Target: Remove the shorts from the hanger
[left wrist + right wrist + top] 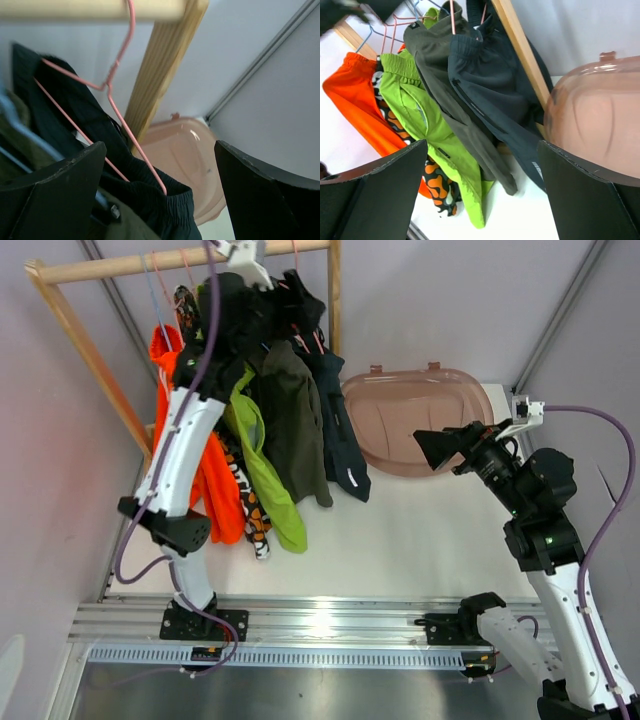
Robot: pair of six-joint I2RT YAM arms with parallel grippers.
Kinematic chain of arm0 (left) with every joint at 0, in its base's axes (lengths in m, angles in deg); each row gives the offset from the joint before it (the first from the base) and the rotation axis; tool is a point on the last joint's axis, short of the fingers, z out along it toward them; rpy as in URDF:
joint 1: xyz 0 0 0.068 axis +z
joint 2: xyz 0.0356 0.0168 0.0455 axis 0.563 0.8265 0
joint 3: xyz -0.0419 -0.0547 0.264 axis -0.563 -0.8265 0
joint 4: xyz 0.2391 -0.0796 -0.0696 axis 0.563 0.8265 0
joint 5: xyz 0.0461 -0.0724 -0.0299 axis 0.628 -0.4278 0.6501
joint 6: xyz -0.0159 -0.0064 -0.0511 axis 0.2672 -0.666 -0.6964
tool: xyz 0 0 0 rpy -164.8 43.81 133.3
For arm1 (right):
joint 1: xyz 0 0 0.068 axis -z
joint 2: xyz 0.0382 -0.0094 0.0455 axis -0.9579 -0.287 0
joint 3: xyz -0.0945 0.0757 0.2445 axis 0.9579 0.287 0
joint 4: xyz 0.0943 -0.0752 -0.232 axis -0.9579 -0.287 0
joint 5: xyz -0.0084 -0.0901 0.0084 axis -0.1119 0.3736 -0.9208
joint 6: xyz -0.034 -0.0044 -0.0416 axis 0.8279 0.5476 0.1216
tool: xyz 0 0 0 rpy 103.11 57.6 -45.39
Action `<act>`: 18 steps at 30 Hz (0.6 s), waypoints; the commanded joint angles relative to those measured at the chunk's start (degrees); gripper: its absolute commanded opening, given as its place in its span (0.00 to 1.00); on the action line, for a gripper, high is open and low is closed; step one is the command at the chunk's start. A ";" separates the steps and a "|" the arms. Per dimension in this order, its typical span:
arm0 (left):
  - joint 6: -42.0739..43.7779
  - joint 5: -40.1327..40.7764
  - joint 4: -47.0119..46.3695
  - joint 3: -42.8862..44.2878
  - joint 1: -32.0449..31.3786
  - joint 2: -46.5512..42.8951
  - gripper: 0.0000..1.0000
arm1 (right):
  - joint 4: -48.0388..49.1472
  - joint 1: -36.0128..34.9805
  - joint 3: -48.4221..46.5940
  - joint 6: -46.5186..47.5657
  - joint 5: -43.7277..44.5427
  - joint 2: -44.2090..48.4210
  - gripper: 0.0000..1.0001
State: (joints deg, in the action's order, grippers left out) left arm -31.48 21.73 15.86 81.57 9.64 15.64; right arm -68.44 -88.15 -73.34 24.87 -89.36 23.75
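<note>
Five pairs of shorts hang on wire hangers from a wooden rail [180,260]: bright orange [218,495], camouflage [255,525], lime green [265,475], dark olive [295,425] and navy-black [342,445]. My left gripper [238,290] is raised to the rail among the hangers. In the left wrist view it [160,200] is open, its jaws either side of a pink hanger [120,117] and the navy-black waistband [182,210], touching neither. My right gripper [440,448] is open and empty, right of the rack. Its wrist view shows the navy-black [495,85], olive [450,90] and lime [430,130] shorts.
A translucent pink tub [415,420] lies upside down at the back, right of the rack, just beyond the right gripper. The rack's wooden post [160,75] stands close behind the left gripper. Grey walls enclose the white table [400,540] on the left and at the back.
</note>
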 commanded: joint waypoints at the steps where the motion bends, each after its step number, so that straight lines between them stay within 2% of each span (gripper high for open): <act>1: -1.93 1.58 -1.34 2.67 -2.88 1.20 0.96 | -3.29 -0.20 0.33 3.37 2.31 1.36 1.00; 18: -4.56 11.43 -0.37 -2.16 -4.12 6.39 0.96 | -4.09 -0.11 1.56 4.43 2.93 2.41 0.99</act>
State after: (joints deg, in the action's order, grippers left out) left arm -34.78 30.28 15.14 80.57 5.77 21.10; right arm -73.32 -88.15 -71.68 27.93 -87.46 25.52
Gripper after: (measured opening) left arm 0.962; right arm 0.993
